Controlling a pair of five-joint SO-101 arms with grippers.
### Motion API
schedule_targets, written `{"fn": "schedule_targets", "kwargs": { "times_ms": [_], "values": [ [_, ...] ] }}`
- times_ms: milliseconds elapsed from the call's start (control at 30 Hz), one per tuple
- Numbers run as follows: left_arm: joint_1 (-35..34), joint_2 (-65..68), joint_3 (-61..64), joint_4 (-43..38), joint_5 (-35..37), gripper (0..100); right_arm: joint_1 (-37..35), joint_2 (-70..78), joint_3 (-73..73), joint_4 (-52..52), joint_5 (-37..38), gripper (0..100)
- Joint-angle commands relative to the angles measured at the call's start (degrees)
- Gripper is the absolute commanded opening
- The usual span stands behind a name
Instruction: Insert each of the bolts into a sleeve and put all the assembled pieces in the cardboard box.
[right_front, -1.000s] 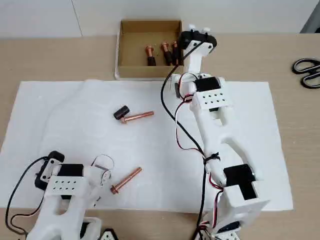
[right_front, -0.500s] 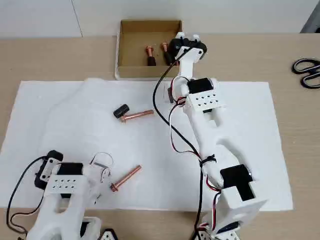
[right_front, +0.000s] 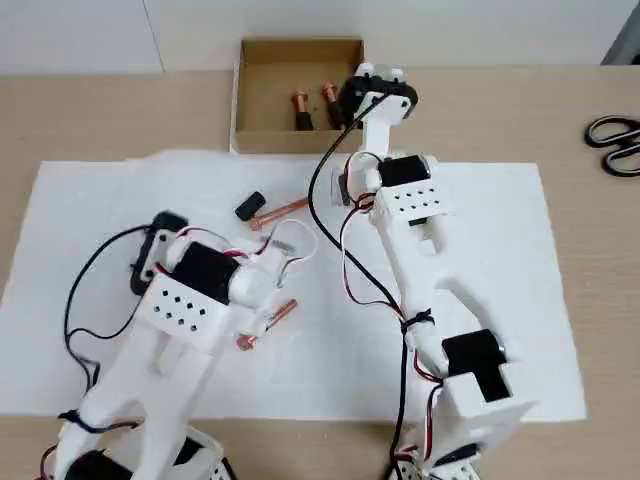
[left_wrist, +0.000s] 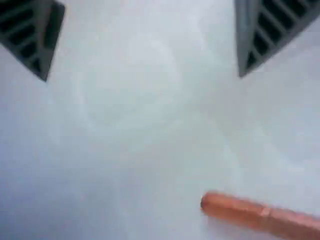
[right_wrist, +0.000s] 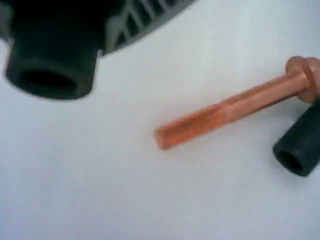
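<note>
We judge the step in hand to be mating a bolt with a sleeve. Our right hand (right_wrist: 82, 27) looks closed on the held sleeve (right_wrist: 50, 65), its bore facing out over the white sheet (right_front: 100, 230). Ahead of it lies the upper bolt (right_wrist: 232, 112), its head just beside the loose sleeve (right_wrist: 297, 147). Our left hand (left_wrist: 144, 70) is spread wide with nothing in it, low over the sheet between the upper bolt and the lower bolt (right_front: 268, 323). A copper shank (left_wrist: 250, 215) shows near its jaws, though we cannot tell which bolt it belongs to. To do this well, we should set the left jaws across the bolt close to its head, leaving the plain end well clear. We should squeeze firmly, since smooth round copper will likely roll or twist, and lift straight up. Then we line the plain end up with the bore and push along that axis while the right hand holds firm. Assembled pieces (right_front: 300, 108) already lie in the cardboard box (right_front: 237, 100) at the far side of the tabletop (right_front: 560, 110).
</note>
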Motion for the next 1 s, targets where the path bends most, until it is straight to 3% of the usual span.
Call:
{"fn": "schedule_targets", "kwargs": {
  "times_ms": [0,133,233,300,367,567,700,967],
  "values": [
    [1.76,-0.18,-3.03,1.85,0.62,23,1.63,-4.44,-3.08,0.04,0.62,0.4],
    [4.31,-0.44,-1.27,2.37,11.34,23,1.71,-4.44,-3.08,0.4,3.08,0.4],
    [8.44,0.09,-1.89,10.73,36.57,23,1.71,-4.44,-3.08,0.13,4.4,0.4],
    [11.08,-0.35,-0.31,11.69,54.59,23,1.71,-4.44,-3.08,0.4,4.4,0.4],
    [12.13,-0.35,1.19,11.6,63.12,23,1.71,-4.44,-3.08,0.48,4.57,0.4],
    [1.58,0.18,9.19,7.38,62.68,23,1.8,-4.53,-3.08,0.48,4.57,0.4],
    [-2.55,-0.09,14.02,0.35,62.42,23,1.45,-4.53,-3.08,0.48,4.57,0.4],
    [-2.9,0.18,26.33,-26.9,62.51,23,0.4,-4.53,-3.08,0.4,4.66,0.4]
  ]
}}
